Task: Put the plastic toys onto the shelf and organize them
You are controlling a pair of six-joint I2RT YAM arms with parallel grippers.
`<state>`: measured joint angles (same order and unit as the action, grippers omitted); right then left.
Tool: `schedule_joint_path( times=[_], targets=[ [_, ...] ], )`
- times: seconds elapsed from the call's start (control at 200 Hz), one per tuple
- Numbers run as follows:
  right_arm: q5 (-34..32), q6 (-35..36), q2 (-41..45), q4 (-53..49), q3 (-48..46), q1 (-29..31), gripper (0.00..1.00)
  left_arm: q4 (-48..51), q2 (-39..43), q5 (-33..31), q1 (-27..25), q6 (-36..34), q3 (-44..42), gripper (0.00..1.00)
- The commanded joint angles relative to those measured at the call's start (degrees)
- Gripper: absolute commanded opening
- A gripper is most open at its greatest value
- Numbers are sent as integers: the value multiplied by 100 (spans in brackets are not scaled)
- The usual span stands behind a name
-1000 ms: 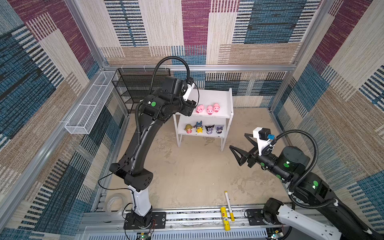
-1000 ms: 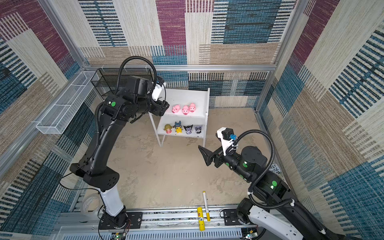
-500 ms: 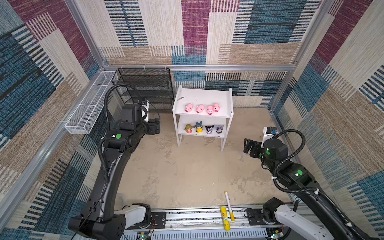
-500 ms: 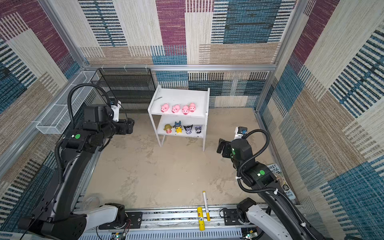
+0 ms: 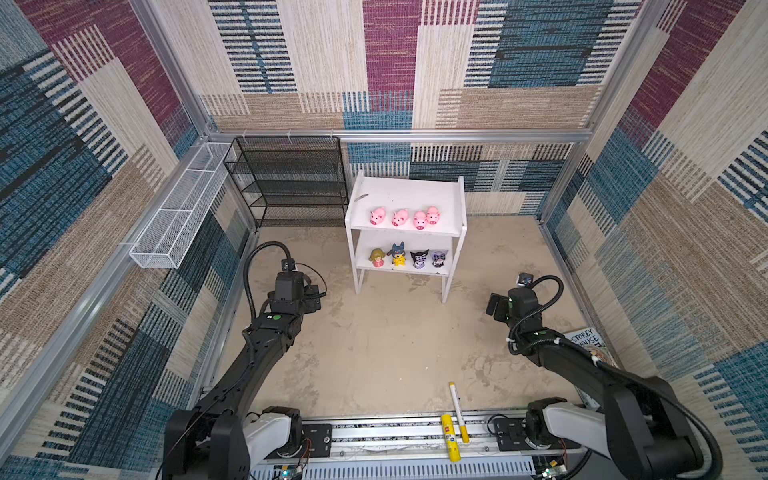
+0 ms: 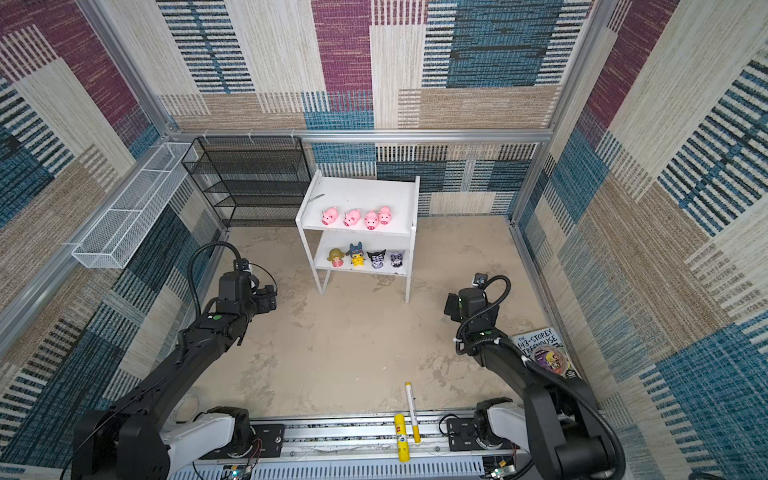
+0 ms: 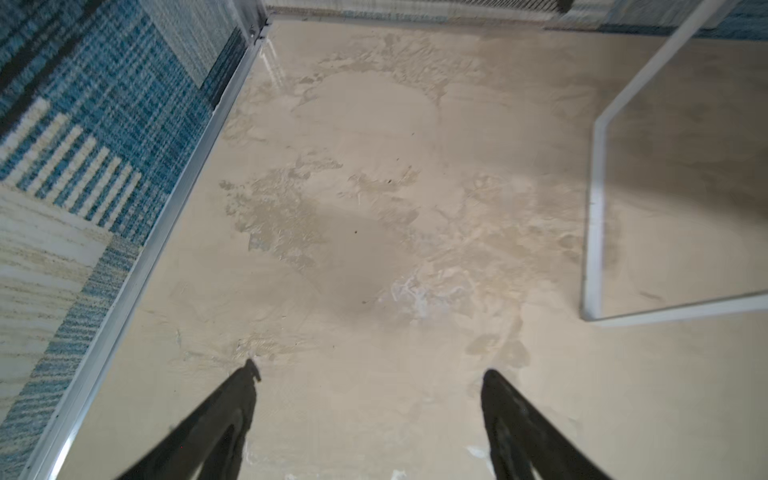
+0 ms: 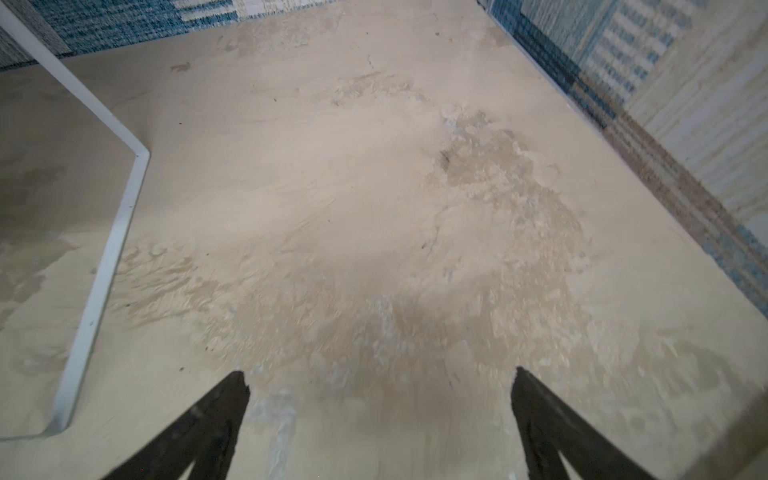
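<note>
shelf (image 5: 407, 195): showing plain white all over
pigs (image 5: 400, 217): showing bright pink
doll (image 5: 377, 257): wearing pink under yellow-brown hair
hooded figure (image 5: 398, 254): showing yellow with a blue hood
big-eared figures (image 5: 419, 259): mixing black and purple
rack (image 5: 291, 183): showing black mesh
basket (image 5: 183, 216): showing white wire mesh
marker (image 5: 457, 409): showing white with a yellow cap
tube (image 5: 451, 436): showing yellow
floor (image 5: 374, 345): showing sandy tan with darker blotches
walls (image 5: 390, 50): mixing blue, dark red, cream and tan patches with stripes
arms (image 5: 266, 345): showing black, each wearing a green dot
</note>
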<state>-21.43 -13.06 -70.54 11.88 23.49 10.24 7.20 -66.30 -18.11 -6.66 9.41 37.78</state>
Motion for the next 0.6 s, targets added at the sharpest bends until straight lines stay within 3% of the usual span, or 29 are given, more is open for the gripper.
schedule_joint_path(
  times=[0.0, 0.185, 0.265, 0.396, 0.461, 0.516, 0.596],
  targets=[
    [-44, 875, -662, 2355, -35, -97, 100, -1935, -361, -620, 6, -287, -522, 86],
    [884, 1313, -1196, 4099, -373, -202, 100, -4343, -1202, -157, 21, -1003, -1336, 88],
    [1101, 1589, -1282, 4109, -292, -255, 100, -4151, -1274, 262, 29, -1208, -1237, 88],
    [1421, 1985, -1177, 5211, -836, -342, 100, -6268, -2014, 526, 151, -1449, -1784, 90],
    [1561, 1889, -1379, 6071, -1183, -508, 100, -5767, -1985, 849, 361, -1157, -1726, 90],
    [1771, 1672, -1391, 5925, -1149, -734, 100, -6242, -2279, 805, 375, -1252, -1675, 90],
    [1967, 1403, -1909, 6600, -1199, -1002, 100, -5248, -2099, 1049, 506, -1085, -1362, 91]
  ],
)
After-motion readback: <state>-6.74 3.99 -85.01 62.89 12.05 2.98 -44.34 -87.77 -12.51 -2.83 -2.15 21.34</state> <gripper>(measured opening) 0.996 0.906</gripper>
